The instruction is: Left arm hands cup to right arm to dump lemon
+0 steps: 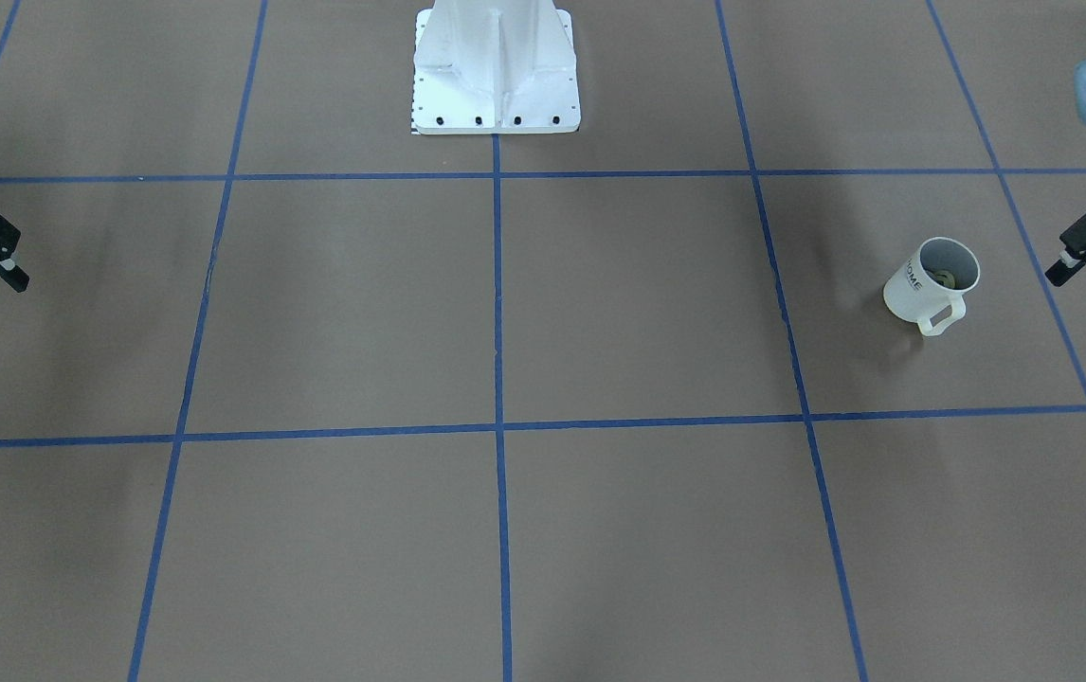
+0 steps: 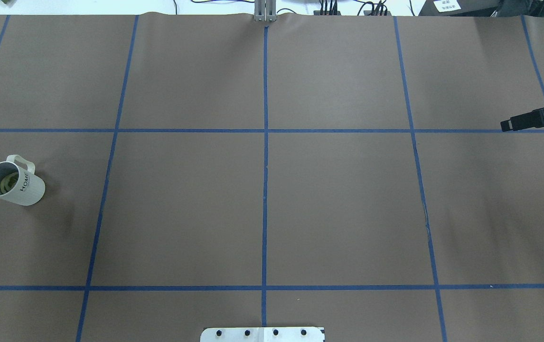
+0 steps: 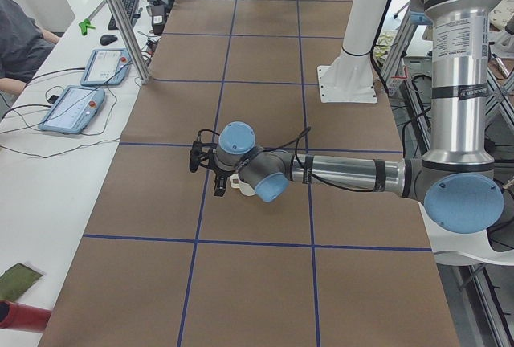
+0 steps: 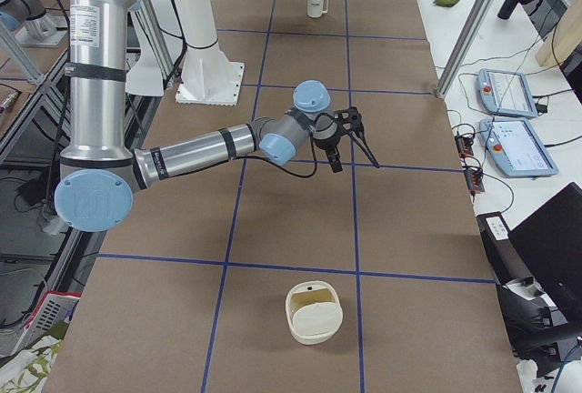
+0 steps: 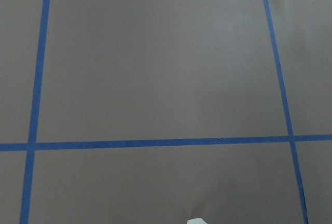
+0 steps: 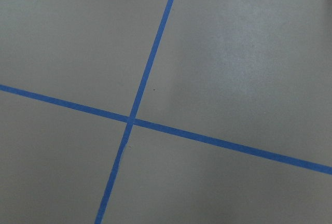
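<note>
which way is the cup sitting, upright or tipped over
upright: the cup stands on its base on the table, mouth facing up, with the lemon resting inside it

In the left-side view my own left wrist covers most of the cup [image 3: 238, 184] — the lemon [image 1: 947, 278] inside is hidden from sight. Overhead, the frame's edge crops my right gripper [image 2: 507, 125]
</note>
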